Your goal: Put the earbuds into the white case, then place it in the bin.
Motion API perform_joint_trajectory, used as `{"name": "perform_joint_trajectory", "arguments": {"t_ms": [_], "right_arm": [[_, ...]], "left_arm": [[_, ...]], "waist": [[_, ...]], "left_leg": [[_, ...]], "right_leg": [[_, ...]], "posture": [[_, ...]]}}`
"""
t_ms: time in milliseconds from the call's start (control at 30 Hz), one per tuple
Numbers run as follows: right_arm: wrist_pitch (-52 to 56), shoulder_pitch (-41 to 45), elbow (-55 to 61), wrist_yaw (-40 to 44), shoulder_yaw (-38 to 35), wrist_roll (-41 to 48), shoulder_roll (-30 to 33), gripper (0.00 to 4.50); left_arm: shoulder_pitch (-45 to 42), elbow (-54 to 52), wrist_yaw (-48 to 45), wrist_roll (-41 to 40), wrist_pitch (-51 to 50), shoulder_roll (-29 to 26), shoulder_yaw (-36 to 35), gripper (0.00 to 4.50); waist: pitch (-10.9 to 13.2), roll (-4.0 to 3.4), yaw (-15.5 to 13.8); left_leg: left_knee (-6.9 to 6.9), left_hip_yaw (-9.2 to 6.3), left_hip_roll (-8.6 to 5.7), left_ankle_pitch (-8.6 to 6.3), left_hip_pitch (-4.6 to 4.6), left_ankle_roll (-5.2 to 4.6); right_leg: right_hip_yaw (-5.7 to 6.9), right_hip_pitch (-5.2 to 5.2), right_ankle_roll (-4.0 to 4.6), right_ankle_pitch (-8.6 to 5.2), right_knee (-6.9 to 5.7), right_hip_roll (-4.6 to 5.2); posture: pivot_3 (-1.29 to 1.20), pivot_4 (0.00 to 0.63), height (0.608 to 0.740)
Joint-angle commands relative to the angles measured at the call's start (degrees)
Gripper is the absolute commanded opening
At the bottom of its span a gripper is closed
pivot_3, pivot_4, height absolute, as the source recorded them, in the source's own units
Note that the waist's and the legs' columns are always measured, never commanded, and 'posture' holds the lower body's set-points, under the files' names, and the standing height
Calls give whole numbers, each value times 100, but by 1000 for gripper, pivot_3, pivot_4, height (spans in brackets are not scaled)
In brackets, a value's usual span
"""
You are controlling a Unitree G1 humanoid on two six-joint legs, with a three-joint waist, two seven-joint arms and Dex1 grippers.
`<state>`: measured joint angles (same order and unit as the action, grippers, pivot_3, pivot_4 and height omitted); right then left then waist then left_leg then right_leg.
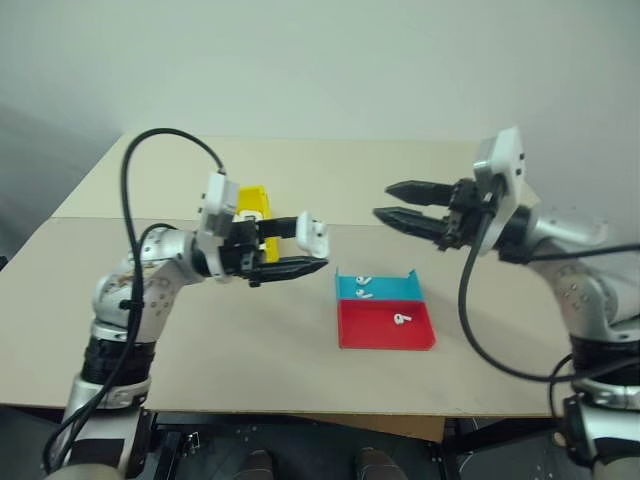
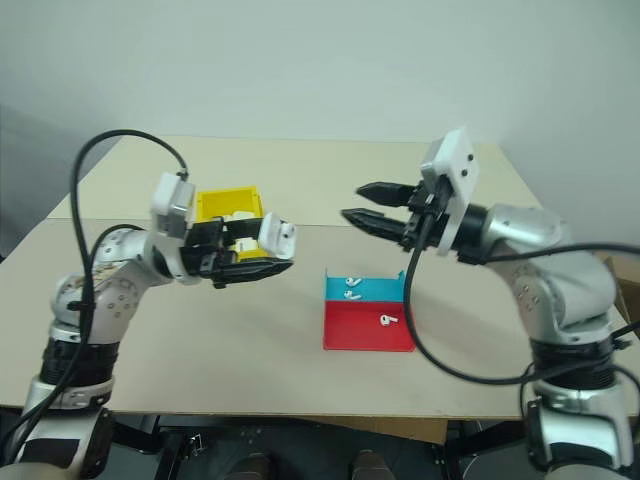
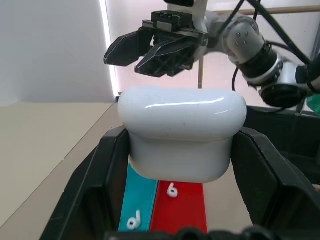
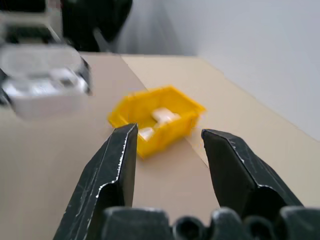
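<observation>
The two head views look forward and down over the surface (image 1: 250,370) from slightly offset spots, sharing the whole scene. The left wrist view looks close along its fingers (image 3: 100,185) at the white case (image 3: 182,132), facing the right gripper (image 3: 145,52). The right wrist view looks toward the bin (image 4: 155,120), which the head views share.

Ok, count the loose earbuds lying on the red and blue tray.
3. Two earbuds sit on the tray's blue part, one just behind the other; the third lies on the red part. More may be hidden elsewhere.
</observation>
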<state>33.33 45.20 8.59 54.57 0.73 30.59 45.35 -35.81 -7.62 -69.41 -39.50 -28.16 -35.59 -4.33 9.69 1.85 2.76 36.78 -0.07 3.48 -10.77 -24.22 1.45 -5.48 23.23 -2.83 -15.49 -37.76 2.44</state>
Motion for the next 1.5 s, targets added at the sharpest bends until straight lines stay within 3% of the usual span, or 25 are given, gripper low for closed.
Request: {"name": "perform_joint_trajectory", "arguments": {"t_ms": [33, 233, 400, 533, 567, 1100, 1500], "right_arm": [[-931, 601, -988, 887, 1124, -1235, 99, 2501], [-2886, 1674, -3263, 1980, 2641, -2964, -501, 2501], [-3972, 2090, -4539, 2507, 3021, -3562, -991, 2501], [-4627, 2424, -5587, 2214, 3148, -4126, -1414, 1677], [-4712, 2476, -5751, 2137, 3137, -4207, -1478, 1677], [-5727, 2841, -7110, 1434, 3053, -5061, -1942, 1677], [-5889, 2888, -7354, 1296, 2939, -5190, -2136, 1677]], "left_arm": [[125, -186, -108, -102, 181, -178, -302, 2765], [423, -548, 64, -228, 149, -211, -471, 2765], [698, -851, 152, -366, 113, -292, -630, 2765], [880, -1085, 248, -493, 54, -385, -753, 2765], [899, -1116, 272, -512, 47, -396, -763, 2765], [1086, -1367, 534, -627, 42, -548, -824, 2765], [1107, -1399, 569, -667, 17, -617, -839, 2765]], "waist": [[0, 0, 13], [7, -2, 1], [14, -4, -33], [15, -6, -16], [15, -6, -15], [16, -8, 15], [17, -9, 53]], "left_leg": [[0, 0, 0, 0, 0, 0], [1, 2, 1, 0, -8, 0], [0, 0, 1, 0, -17, 0], [0, 1, 1, 0, -11, 1], [0, 1, 1, 1, -9, 2], [0, 1, 1, 2, 0, 4], [0, 1, 1, 2, 0, 4]], "right_leg": [[1, 0, 0, 0, 1, 0], [0, 8, 1, 1, 3, 0], [5, 9, 1, 1, 10, 3], [4, 8, 3, 2, 3, 3], [4, 8, 3, 2, -1, 3], [2, 8, 4, 2, -15, 2], [2, 7, 4, 2, -17, 2]], "posture": [[0, 150, 740], [0, 150, 740], [0, 150, 740], [0, 150, 740], [0, 150, 740], [0, 150, 740], [0, 150, 740]]}}
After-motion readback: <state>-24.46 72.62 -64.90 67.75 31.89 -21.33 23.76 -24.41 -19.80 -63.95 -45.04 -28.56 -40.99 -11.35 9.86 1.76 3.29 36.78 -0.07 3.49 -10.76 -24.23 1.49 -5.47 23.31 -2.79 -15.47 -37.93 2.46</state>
